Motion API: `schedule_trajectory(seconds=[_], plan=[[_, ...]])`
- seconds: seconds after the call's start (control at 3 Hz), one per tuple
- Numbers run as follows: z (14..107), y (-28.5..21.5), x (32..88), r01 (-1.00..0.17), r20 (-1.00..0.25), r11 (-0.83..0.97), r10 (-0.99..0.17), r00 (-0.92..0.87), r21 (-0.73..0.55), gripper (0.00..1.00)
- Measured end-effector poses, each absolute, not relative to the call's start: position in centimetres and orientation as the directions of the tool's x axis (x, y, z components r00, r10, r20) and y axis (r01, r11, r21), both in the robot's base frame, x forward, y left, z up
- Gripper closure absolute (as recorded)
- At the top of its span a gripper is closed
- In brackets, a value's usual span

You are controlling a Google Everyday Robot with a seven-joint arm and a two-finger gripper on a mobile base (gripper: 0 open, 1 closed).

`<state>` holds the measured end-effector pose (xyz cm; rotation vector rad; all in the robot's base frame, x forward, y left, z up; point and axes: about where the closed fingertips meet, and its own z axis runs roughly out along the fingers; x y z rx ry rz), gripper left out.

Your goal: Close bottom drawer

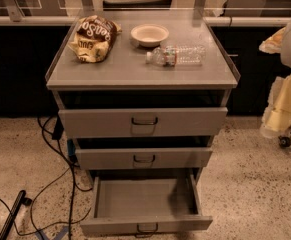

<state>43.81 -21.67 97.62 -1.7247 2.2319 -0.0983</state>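
Observation:
The grey metal cabinet (140, 74) has three drawers. The bottom drawer (145, 224) is pulled far out toward the camera, and its inside (145, 198) is empty. Its small dark loop handle (147, 228) sits at the lower edge of the view. My arm shows at the right edge as a white and pale yellow shape. My gripper (279, 121) hangs there higher than the cabinet top, to the right of the cabinet and well apart from the bottom drawer.
The top drawer (142, 122) and middle drawer (144, 158) each have a dark gap above them. A chip bag (92, 38), a white bowl (149, 34) and a lying water bottle (177, 55) are on the cabinet top. Black cables (60, 176) run over the floor at the left.

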Motion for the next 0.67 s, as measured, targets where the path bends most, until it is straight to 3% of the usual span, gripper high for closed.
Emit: schedule_trajectory(seconds=[0.67], plan=[[96.73,-21.53,43.34,-0.932,-0.236,0.274,-0.947,-0.219,-0.236,0.0]])
